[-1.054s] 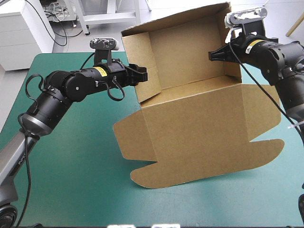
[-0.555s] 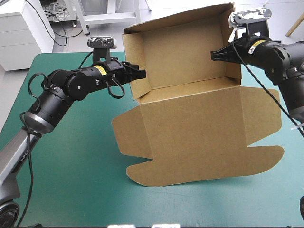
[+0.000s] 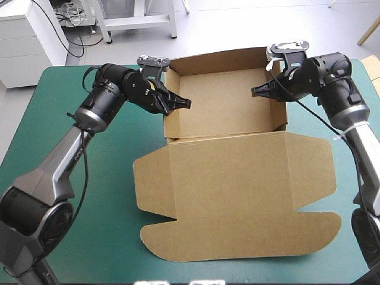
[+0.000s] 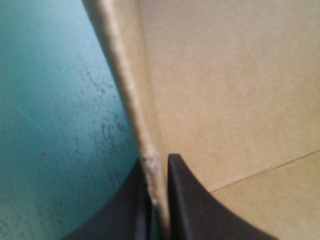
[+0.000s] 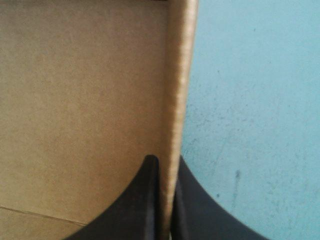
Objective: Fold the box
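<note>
Box (image 3: 225, 119) was held in the air above the far part of the table, as an open tray with the back and side walls up. The lid (image 3: 237, 196) sloped down toward the near edge, its flaps spread out.

Left gripper (image 3: 181, 104) was pinched on the tray's left wall (image 3: 173, 122). In the wrist view its fingers were nearly together with the board edge (image 4: 130, 90) between them. Right gripper (image 3: 256, 92) did the same on the right wall (image 3: 279, 116), one finger inside the tray and one outside.

Judged roughly halfway: tray formed, walls standing and held. Couldn't tell if the side walls were tucked and locked. Still left: securing them, and the lid and flaps weren't folded.

Cover was teal-green and flat, with faint dark specks in the wrist views. Box was held tilted above it.
</note>
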